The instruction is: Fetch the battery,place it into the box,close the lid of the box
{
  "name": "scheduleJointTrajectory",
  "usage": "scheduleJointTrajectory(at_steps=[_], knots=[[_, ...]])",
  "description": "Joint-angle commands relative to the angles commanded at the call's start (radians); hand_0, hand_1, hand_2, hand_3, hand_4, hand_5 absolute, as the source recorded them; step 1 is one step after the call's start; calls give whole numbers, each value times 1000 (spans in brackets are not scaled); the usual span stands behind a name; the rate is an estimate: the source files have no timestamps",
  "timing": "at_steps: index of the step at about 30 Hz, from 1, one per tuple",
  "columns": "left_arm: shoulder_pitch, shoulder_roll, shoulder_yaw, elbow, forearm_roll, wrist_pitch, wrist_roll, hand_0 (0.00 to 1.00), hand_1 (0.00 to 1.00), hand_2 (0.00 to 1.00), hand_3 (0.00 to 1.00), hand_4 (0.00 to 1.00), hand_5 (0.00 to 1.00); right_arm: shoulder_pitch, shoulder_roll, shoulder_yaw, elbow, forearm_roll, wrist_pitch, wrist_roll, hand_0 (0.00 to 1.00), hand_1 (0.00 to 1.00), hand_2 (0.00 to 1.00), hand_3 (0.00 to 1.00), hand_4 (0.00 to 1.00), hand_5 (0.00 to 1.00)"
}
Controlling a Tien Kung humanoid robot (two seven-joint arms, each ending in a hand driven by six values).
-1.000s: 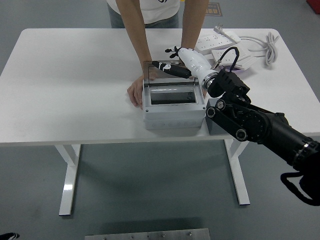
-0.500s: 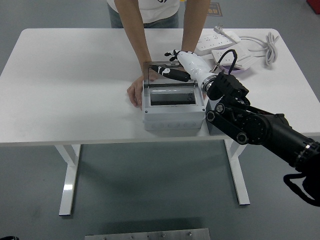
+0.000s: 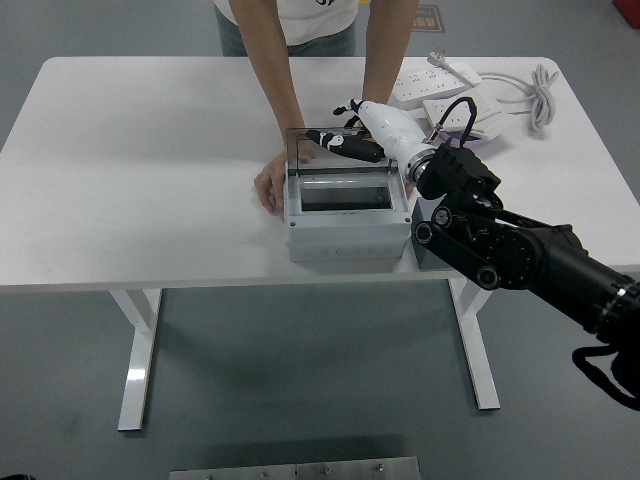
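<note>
Our right hand's (image 3: 372,128) black fingers (image 3: 345,148) stretch out flat, grasping nothing, their tips against the top edge of the clear, upright lid (image 3: 335,150). The hand's shell is smooth, glossy white. Below sits the grey rectangular plastic box (image 3: 348,226), its dark opening showing; we cannot tell whether the battery lies inside. A person's hand (image 3: 268,186) braces the box's left side. White power strips (image 3: 440,80) lie far right on the matte white desk (image 3: 140,160).

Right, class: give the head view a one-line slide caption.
Right hand at the box's raised lid while a person's hand steadies it.
</note>
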Motion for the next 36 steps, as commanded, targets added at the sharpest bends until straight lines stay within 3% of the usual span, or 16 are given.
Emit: scheduleJointTrajectory(at_steps=[2,3,14,15,36], knots=[[1,0,2,0,-2,1,0,858,909,843,811,834,688,-1,-2,-3,5,-5,0,-4,363,424,559,713,990,998],[2,0,2,0,-3,1,0,858,909,843,811,834,689,-2,-3,-5,8,-8,0,-6,295,341,451,694,987,998],[10,-2,11,0,-16,6,0,857,908,845,812,834,689,-13,-15,-12,40,-35,6,-25,271,326,423,691,989,998],[10,-2,11,0,-16,6,0,858,909,845,812,834,690,-14,-15,-13,40,-35,6,-26,256,311,387,687,983,998],[12,-8,15,0,-22,6,0,861,908,846,812,836,694,-49,-14,-11,44,-36,-3,-24,258,309,373,682,960,998]])
